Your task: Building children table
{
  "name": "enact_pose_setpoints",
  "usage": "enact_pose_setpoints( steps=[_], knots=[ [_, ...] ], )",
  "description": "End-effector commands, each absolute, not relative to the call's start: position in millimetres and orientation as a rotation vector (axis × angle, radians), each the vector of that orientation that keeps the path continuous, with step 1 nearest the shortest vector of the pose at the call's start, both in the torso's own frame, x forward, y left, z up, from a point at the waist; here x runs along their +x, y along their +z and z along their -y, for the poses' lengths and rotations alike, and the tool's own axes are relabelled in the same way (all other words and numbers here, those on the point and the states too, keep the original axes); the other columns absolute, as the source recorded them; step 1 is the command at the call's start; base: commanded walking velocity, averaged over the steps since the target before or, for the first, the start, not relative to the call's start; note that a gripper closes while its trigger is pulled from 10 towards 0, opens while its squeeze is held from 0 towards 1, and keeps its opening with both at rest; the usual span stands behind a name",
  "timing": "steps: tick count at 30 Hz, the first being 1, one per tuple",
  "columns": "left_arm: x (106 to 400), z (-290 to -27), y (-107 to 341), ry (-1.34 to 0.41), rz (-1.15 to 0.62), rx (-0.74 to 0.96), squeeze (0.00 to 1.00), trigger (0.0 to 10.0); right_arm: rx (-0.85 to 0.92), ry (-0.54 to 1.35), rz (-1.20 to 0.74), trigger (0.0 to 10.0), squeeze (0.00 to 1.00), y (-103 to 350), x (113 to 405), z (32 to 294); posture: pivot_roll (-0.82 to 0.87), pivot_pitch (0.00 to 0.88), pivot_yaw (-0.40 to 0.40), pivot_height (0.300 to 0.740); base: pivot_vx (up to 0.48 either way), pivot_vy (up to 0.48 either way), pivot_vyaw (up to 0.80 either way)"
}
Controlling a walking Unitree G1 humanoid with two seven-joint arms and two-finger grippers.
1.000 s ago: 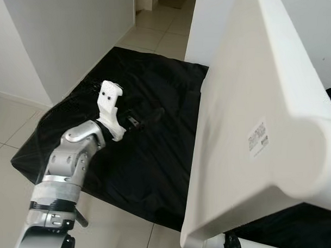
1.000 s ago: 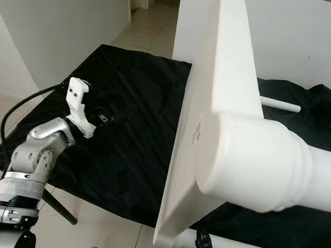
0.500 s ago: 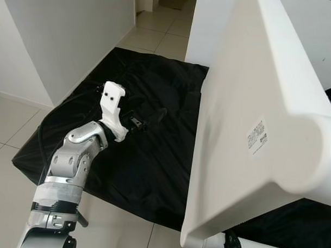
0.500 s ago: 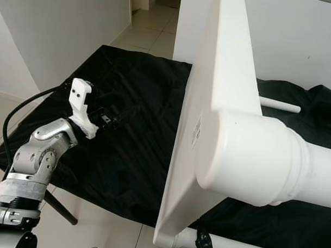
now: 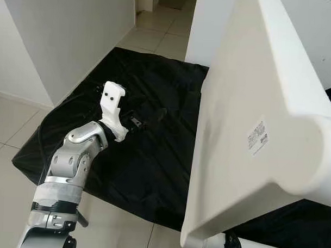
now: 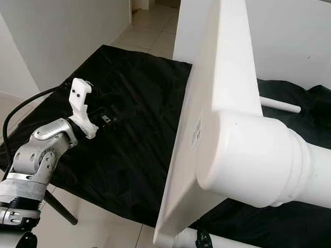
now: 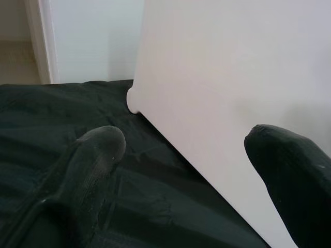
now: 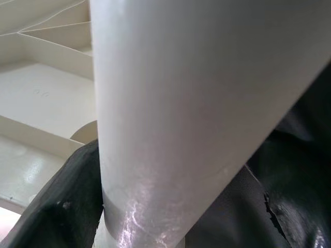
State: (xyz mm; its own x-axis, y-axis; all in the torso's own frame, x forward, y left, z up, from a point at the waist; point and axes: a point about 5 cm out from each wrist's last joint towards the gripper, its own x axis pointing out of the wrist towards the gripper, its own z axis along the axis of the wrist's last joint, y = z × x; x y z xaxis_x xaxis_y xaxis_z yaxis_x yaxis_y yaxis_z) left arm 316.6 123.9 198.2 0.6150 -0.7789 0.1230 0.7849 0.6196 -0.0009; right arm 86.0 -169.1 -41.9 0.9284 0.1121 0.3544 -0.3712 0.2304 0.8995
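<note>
Right, biggest thing first: the tabletop [image 5: 247,105] stands up on edge on the black cloth [image 5: 147,172], its broad white face tilted toward the left gripper [image 7: 186,155] and well ahead of it. It looks like moulded plastic, stiff and probably light for its bulk, but wide and glossy, so I would expect it to swing and slip if taken by the flat. The rim and the ribbed underside are the places to hold it, not the smooth face.

Next down, the leg [image 6: 262,160], a thick white tube socketed into the near corner of the tabletop and pointing out to the right. A second leg [image 6: 277,104] lies on the cloth beyond the board, far from either hand.

Now the right gripper [image 8: 170,196]: its fingers [image 8: 57,206] are open round a round white leg, one black pad on each side, with the ribbed underside just beyond it. A smooth cylinder like that can roll in the grip, so a firm squeeze near the socket end should steady both leg and board.

The left gripper is spread wide and empty, hovering above the cloth, with the tabletop's face and rounded corner straight ahead between its fingertips [image 7: 98,150]. From the head views its arm [image 5: 71,164] reaches out low, well short of the board.

Smallest, a sticker [image 5: 257,137] sits on the tabletop's face near the corner.
</note>
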Motion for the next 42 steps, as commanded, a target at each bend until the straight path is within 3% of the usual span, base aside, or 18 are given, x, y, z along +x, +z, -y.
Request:
enact_pose_setpoints(
  steps=[1,29,30,33,42],
  knots=[
    [315.1,-123.0,197.2,-0.905,0.111,-0.06,0.0,10.0,0.906,-0.217,0.382,10.0,0.0,13.1,12.4,234.8,-0.22,0.026,0.262,0.74,0.0,0.0,0.0],
    [315.1,-123.0,197.2,-0.905,0.111,-0.06,0.0,10.0,0.906,-0.217,0.382,10.0,0.0,13.1,12.4,234.8,-0.22,0.026,0.262,0.74,0.0,0.0,0.0],
    [315.1,-122.4,197.3,-0.904,0.111,-0.061,0.0,10.0,0.921,-0.216,0.401,10.0,0.0,13.7,11.5,233.1,-0.22,0.0,0.0,0.74,0.0,0.0,0.0],
    [304.0,-123.1,174.7,-0.877,-0.047,-0.08,0.0,10.0,0.945,-0.251,0.219,10.0,0.0,-8.6,29.6,225.6,-0.18,0.0,0.0,0.74,0.0,0.0,0.0],
    [299.7,-126.0,170.6,-0.879,-0.061,-0.07,0.0,10.0,0.893,-0.335,0.153,10.0,0.0,-18.3,43.6,236.2,-0.18,0.0,0.0,0.74,0.0,0.0,0.0]
  ],
)
